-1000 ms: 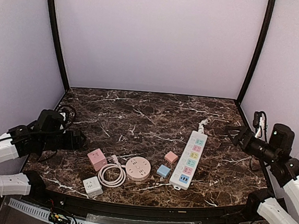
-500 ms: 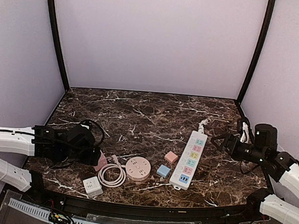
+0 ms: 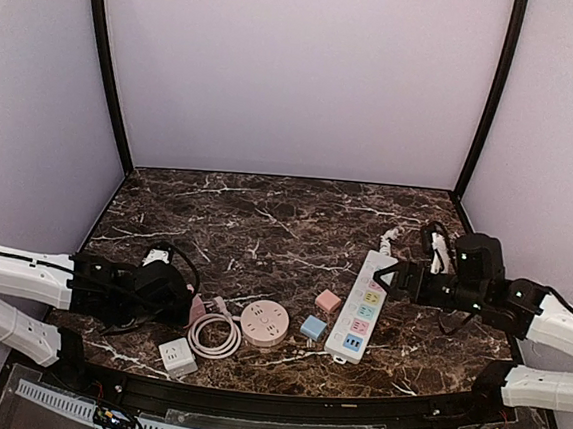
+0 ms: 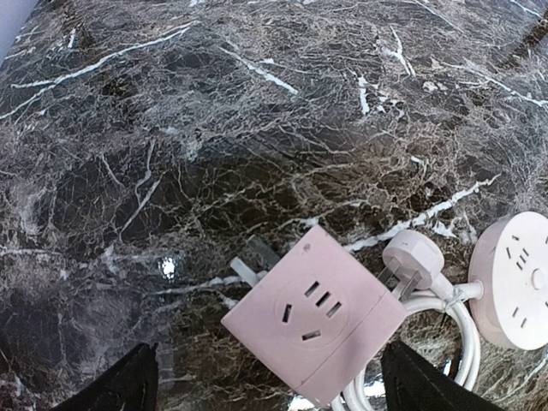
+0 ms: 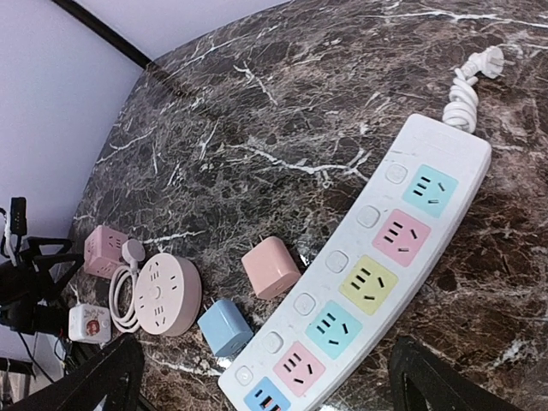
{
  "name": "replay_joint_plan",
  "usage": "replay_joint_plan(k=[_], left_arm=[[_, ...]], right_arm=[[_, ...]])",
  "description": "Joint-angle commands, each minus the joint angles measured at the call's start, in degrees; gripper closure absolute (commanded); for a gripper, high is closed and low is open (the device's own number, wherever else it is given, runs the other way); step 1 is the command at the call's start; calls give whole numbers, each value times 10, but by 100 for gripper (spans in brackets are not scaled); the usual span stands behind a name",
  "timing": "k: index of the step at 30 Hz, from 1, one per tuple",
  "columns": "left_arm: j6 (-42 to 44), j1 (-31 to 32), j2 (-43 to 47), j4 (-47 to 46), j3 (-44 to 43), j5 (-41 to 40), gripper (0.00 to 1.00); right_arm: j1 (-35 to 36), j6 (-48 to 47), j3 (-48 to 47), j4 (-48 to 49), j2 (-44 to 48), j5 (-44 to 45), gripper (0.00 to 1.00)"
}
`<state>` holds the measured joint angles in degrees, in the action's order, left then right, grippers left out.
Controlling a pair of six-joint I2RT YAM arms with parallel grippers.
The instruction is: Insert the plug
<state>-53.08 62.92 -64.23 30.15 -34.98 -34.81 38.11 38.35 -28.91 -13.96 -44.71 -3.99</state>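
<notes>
Both arms have swung inward, so the left gripper (image 3: pixel 182 302), spread and empty, now hovers over the pink cube plug (image 4: pixel 315 324) beside the round socket (image 4: pixel 519 279), while the right gripper (image 3: pixel 387 277), equally spread, faces the power strip (image 5: pixel 368 274), leaving pickup next.

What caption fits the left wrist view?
Open left pincer hovers over a pink cube socket beside a white plug.

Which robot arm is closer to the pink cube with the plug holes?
Left. The left tool is right over the pink cube; the right tool is far off, over the long power strip.
</notes>
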Motion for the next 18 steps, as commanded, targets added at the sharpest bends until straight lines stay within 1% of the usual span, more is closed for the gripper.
replay_joint_plan(k=[1,5,10,14,18], left_arm=[[-20,10,34,-12,32,-1,10],[-19,10,38,-31,48,11,11],[-19,10,24,-86,61,16,11],[-31,10,6,-113,59,5,10],[-46,10,-8,-151,63,-5,10]], right_arm=[[80,-15,-48,32,-61,76,1],[150,-35,-94,30,-154,112,1],[218,-57,-150,15,-263,148,1],[241,-70,-179,15,-318,166,1],[249,-77,-191,23,-346,172,1]])
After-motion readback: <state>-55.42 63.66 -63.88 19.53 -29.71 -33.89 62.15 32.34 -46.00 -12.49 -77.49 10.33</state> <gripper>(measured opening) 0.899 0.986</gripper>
